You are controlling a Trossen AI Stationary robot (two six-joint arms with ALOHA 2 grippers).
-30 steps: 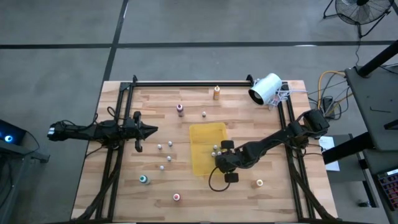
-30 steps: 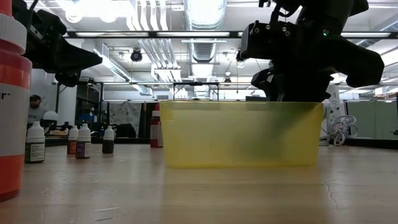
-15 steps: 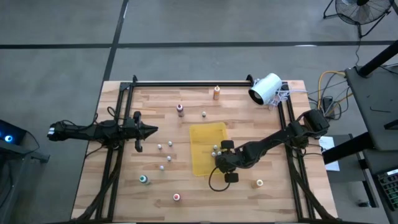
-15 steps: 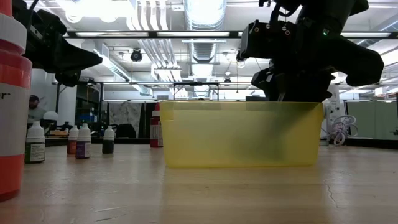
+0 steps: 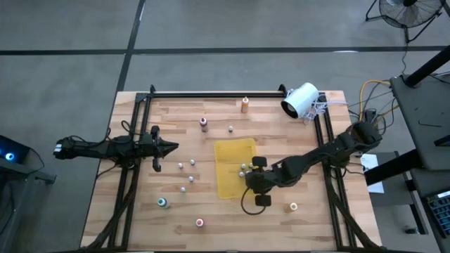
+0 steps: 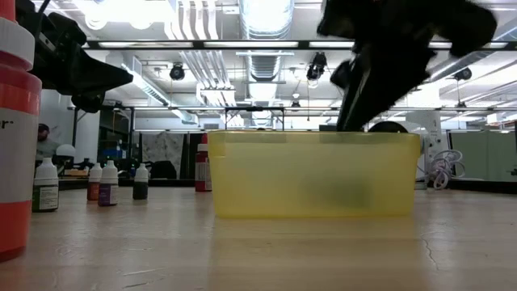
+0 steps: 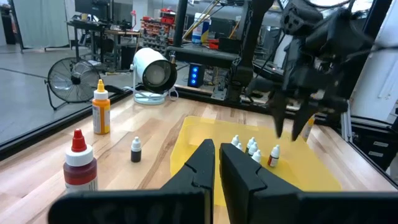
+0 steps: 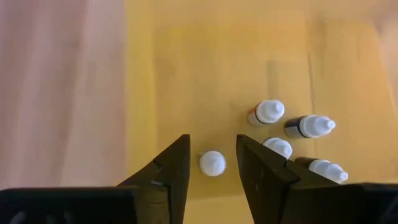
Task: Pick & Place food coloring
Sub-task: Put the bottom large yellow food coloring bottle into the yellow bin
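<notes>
Several small white-capped food coloring bottles (image 8: 267, 112) stand on their bases in a yellow bin (image 5: 235, 169); one (image 8: 212, 162) stands alone below my right gripper. My right gripper (image 8: 212, 140) hovers open above the bin's right side (image 5: 247, 177), its fingertips still down at the rim in the low view (image 6: 363, 89), and touches nothing. More bottles stand loose on the table: small ones (image 5: 186, 172), and taller ones with teal (image 5: 162, 202), pink (image 5: 200, 223), maroon (image 5: 204, 124) and orange (image 5: 245, 105) tops. My left gripper (image 5: 174, 146) waits shut over the table's left side (image 7: 216, 155).
A big white cylinder-shaped device (image 5: 300, 100) lies at the far right corner, with cables beside it. A larger orange bottle (image 5: 293, 206) stands near the right arm. Black frame rails (image 5: 211, 94) run along the far edge and both sides. In the low view a tall orange bottle (image 6: 16, 137) stands close to the camera.
My right gripper has risen from inside the yellow bin to its rim, moving fast enough to blur in the low view. The left arm and the loose bottles have kept still.
</notes>
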